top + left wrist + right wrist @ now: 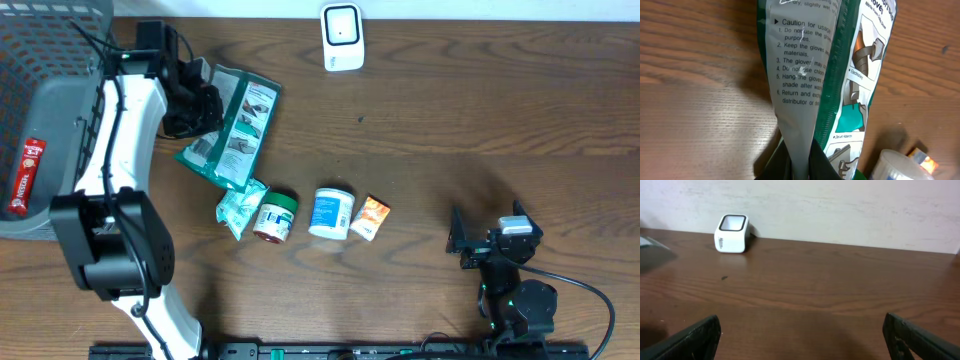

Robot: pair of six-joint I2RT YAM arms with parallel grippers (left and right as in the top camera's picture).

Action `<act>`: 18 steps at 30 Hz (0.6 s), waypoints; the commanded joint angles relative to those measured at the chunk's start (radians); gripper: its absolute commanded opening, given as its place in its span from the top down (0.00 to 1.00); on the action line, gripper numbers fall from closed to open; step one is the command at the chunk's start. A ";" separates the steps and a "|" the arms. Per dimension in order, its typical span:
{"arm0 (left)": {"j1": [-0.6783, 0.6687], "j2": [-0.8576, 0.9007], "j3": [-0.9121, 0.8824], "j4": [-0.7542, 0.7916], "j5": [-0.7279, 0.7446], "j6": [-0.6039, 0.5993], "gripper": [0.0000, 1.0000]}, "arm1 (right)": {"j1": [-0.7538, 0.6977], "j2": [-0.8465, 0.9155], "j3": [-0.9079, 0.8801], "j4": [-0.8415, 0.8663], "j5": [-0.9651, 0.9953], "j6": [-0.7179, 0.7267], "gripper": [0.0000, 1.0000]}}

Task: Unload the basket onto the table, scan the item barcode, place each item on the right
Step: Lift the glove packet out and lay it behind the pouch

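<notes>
While the left hand (192, 103) pinches the glove packet (238, 122) by one edge, the scanner (342, 38) stands well apart.
That packet lies toward the far left of the surface (450, 120), caution print facing the wrist camera (a barcode shows on its near left part in the overhead view). Done well, I judge, the carry passes above the white tub (331, 212), turns the barcoded side flat toward the scanner's window, and holds the film taut. The right hand (468, 246) rests spread wide, holding nothing.
</notes>
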 commanded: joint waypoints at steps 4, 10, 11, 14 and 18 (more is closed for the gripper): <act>-0.029 0.060 -0.002 0.040 -0.013 0.013 0.93 | -0.008 -0.004 -0.001 -0.006 -0.001 -0.004 0.01; -0.032 0.067 -0.011 0.060 -0.084 -0.024 0.92 | -0.008 -0.004 -0.001 -0.006 -0.001 -0.004 0.01; -0.032 0.067 -0.022 0.066 -0.085 -0.041 0.93 | -0.008 -0.004 -0.001 -0.006 -0.001 -0.004 0.01; -0.035 0.067 -0.077 0.113 -0.084 -0.050 0.92 | -0.008 -0.004 -0.001 -0.006 -0.001 -0.004 0.01; -0.035 0.067 -0.118 0.170 -0.084 -0.063 0.92 | -0.008 -0.004 -0.001 -0.006 -0.001 -0.004 0.01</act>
